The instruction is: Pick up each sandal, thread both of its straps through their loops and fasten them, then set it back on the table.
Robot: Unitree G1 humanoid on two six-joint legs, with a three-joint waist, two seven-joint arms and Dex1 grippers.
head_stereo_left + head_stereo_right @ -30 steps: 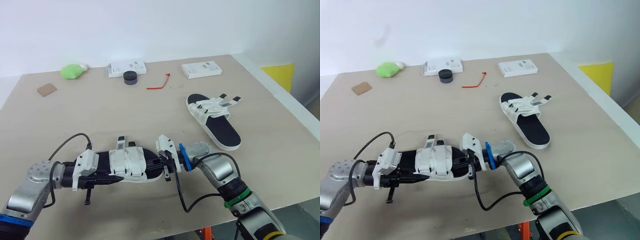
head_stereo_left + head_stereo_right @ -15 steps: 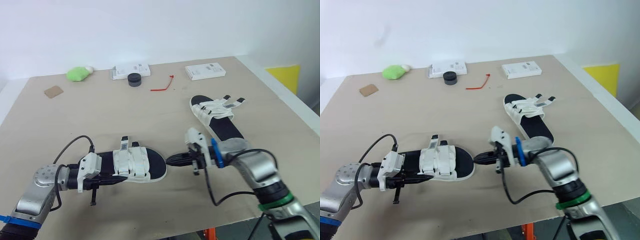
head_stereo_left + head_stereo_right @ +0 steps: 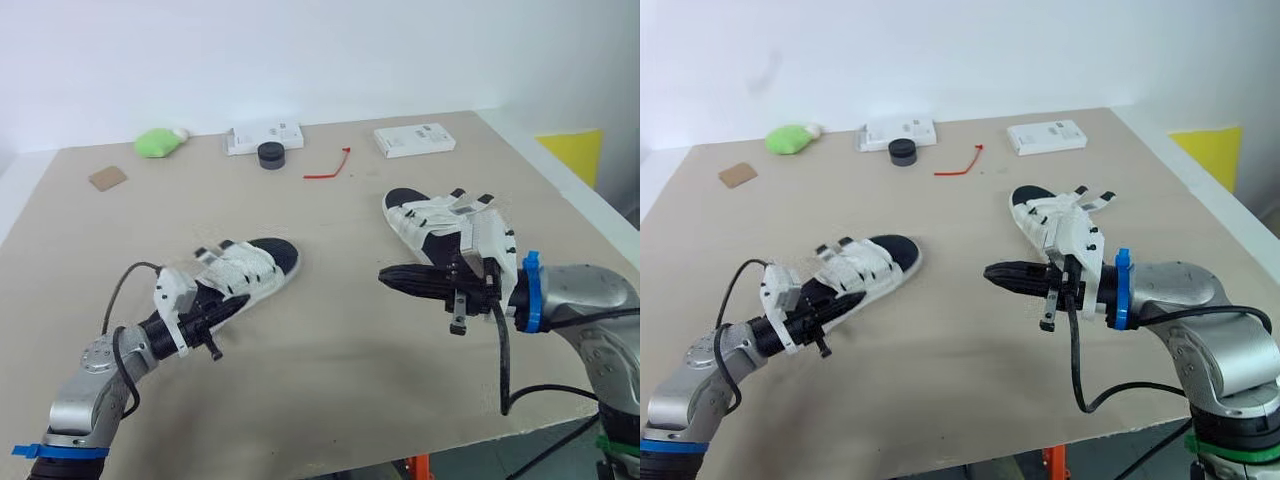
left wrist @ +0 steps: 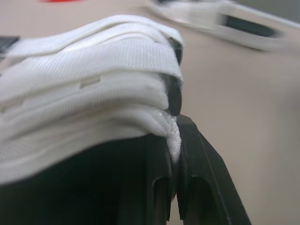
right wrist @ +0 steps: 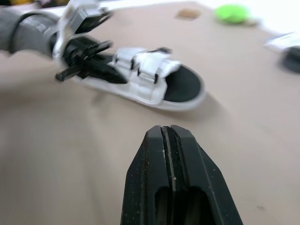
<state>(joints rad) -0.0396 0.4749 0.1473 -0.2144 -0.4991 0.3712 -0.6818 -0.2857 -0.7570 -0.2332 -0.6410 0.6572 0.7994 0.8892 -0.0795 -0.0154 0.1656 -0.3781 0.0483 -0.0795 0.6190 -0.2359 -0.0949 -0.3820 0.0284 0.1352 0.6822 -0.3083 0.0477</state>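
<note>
My left gripper (image 3: 228, 305) is shut on the heel side of a white-strapped, black-soled sandal (image 3: 240, 272). Both straps lie closed across that sandal, and its toe points away from me, toward the table's middle. In the left wrist view the fingers (image 4: 192, 178) pinch the white strap (image 4: 93, 79). My right gripper (image 3: 386, 276) hangs shut and empty above the table, right of that sandal and apart from it. A second sandal (image 3: 428, 222) lies behind the right gripper with its strap ends sticking out loose; my wrist hides its heel end.
Along the far edge sit a green lump (image 3: 160, 142), two white boxes (image 3: 264, 137) (image 3: 414, 140), a black round cap (image 3: 270, 154), a red tie (image 3: 327, 167) and a brown card piece (image 3: 107, 178). The table's right edge (image 3: 560, 185) runs close to the second sandal.
My right gripper has come off the first sandal's toe and moved right, in front of the second sandal. The left gripper has swung the held sandal so its toe points away.
</note>
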